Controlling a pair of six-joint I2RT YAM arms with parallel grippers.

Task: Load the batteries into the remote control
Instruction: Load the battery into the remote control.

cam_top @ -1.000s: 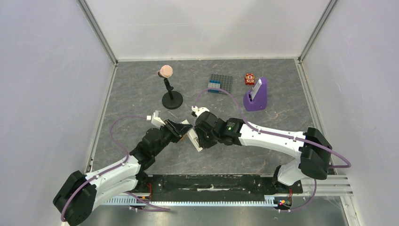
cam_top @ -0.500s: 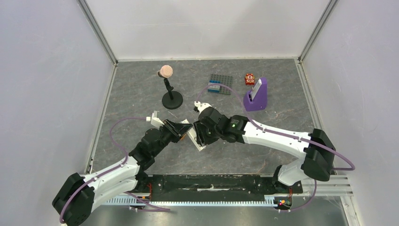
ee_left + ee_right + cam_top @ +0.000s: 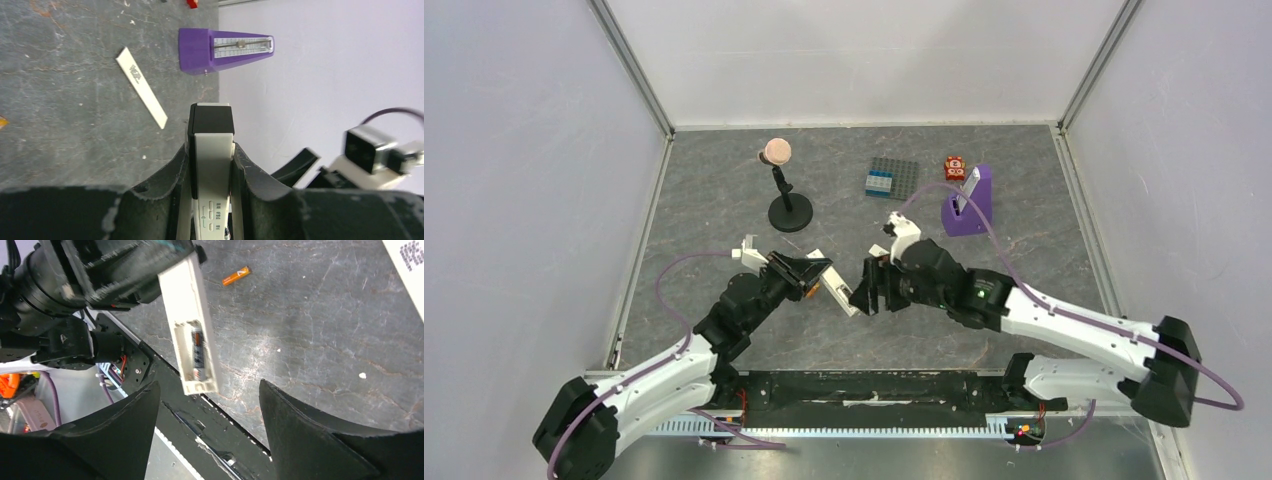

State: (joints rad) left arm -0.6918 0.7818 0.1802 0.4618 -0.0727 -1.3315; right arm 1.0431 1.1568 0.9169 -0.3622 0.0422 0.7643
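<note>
The left gripper (image 3: 212, 159) is clamped on the remote control (image 3: 191, 322), its 2 dark fingers (image 3: 172, 175) pressing the white bar's long sides so that it juts out above the table (image 3: 724, 190). The left wrist view shows its button side, with a black end cap and a few small grey key symbols too small to read. The right wrist view shows its back, the narrow recess uncovered and 1 battery (image 3: 197, 351) lying in it, dark with an orange band. The right gripper (image 3: 207, 395) hangs just beside the bar's free end with its jaws spread wide and nothing between them. A 2nd, orange battery (image 3: 236, 276) lies on the table beyond the bar; its white mark is unreadable. A white strip (image 3: 141, 87) lies flat nearby, with a small dark logo that cannot be read. Farther off stands a purple stand (image 3: 200, 50) holding a pale slab with fine scale marks.
</note>
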